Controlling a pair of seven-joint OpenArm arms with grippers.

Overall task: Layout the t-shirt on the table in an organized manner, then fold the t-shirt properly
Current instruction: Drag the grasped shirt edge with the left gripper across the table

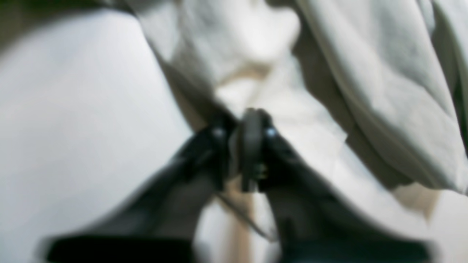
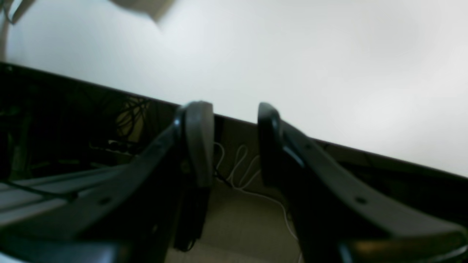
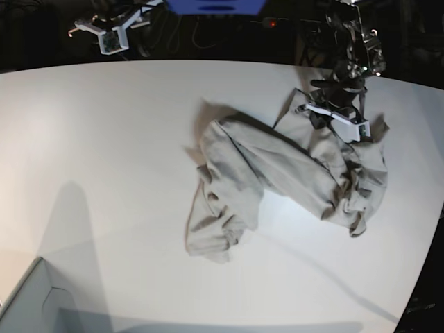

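Note:
The light beige-grey t-shirt (image 3: pixel 277 166) lies crumpled in a long bunched heap on the right half of the white table (image 3: pixel 104 139). My left gripper (image 3: pixel 318 116) is at the shirt's far right part. In the left wrist view the gripper (image 1: pixel 252 117) is shut with shirt cloth (image 1: pixel 384 73) bunched around its tips; the view is blurred. My right gripper (image 3: pixel 111 38) hangs beyond the table's far left edge, away from the shirt. In the right wrist view it (image 2: pixel 234 120) is open and empty over the table's edge (image 2: pixel 292 54).
A grey box corner (image 3: pixel 28 305) sits at the front left. Dark floor with white cables (image 2: pixel 241 175) shows below the table's edge. A blue object (image 3: pixel 215 7) and dark equipment stand behind the far edge. The table's curved edge runs down the right side (image 3: pixel 433 229).

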